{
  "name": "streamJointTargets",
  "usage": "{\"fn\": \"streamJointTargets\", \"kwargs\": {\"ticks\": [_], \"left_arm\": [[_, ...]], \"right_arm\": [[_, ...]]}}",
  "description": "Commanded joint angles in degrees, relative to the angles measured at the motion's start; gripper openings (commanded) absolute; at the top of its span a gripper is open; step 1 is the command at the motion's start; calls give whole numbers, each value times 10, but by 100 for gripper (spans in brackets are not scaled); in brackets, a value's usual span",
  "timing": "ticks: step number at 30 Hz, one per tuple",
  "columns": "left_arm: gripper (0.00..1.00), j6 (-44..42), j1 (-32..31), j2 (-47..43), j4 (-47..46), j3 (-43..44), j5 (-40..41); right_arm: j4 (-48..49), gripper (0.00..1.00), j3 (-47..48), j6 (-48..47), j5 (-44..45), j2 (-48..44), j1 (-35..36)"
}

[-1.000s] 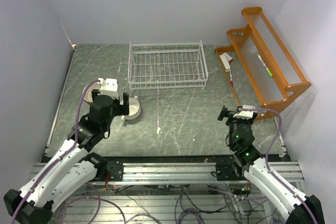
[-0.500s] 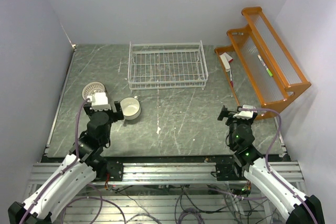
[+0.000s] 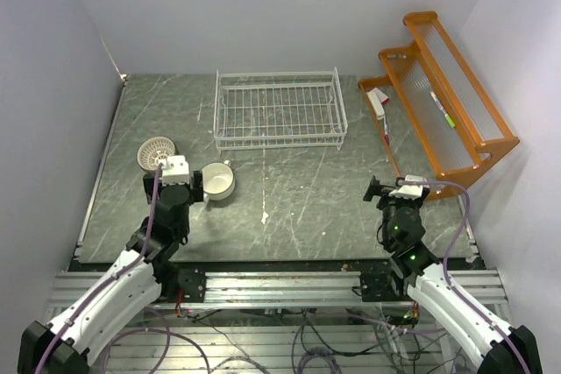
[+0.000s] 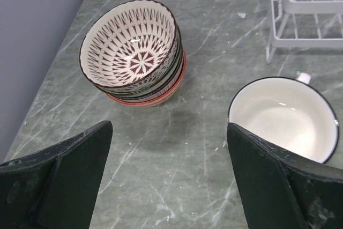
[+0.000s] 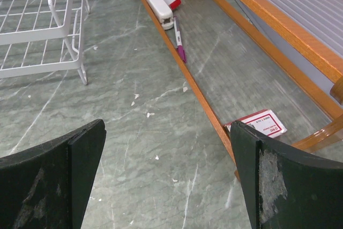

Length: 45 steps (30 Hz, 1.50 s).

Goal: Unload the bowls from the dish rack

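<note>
The white wire dish rack [image 3: 280, 109] stands at the back middle of the table with nothing in it; its corner shows in the left wrist view [image 4: 305, 4] and the right wrist view [image 5: 37, 20]. A stack of patterned bowls [image 3: 156, 151] [image 4: 134, 46] sits on the table at the left, the lowest one red-rimmed. Beside it stands a white bowl with a side handle [image 3: 218, 180] [image 4: 284, 119]. My left gripper [image 3: 198, 184] [image 4: 169, 132] is open just short of both, holding nothing. My right gripper [image 3: 375, 188] [image 5: 167, 130] is open over bare table at the right.
An orange wooden shelf [image 3: 443, 94] leans at the right wall, with a white stapler [image 5: 161, 1], a pen [image 5: 178, 38] and a red-and-white card [image 5: 257, 122] on its lower board. A wall runs close along the table's left side.
My left arm has drawn back toward the near edge from beside the white bowl, uncovering the patterned stack. The right arm has not moved.
</note>
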<state>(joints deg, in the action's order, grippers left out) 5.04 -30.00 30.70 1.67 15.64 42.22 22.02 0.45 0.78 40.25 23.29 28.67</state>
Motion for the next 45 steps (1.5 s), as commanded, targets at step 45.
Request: {"fn": "streamJointTargets", "kwargs": {"ticks": [45], "left_arm": [[98, -13, 15, -49, -165, -134, 46]], "right_arm": [[16, 100, -64, -6, 2, 2, -1]]}}
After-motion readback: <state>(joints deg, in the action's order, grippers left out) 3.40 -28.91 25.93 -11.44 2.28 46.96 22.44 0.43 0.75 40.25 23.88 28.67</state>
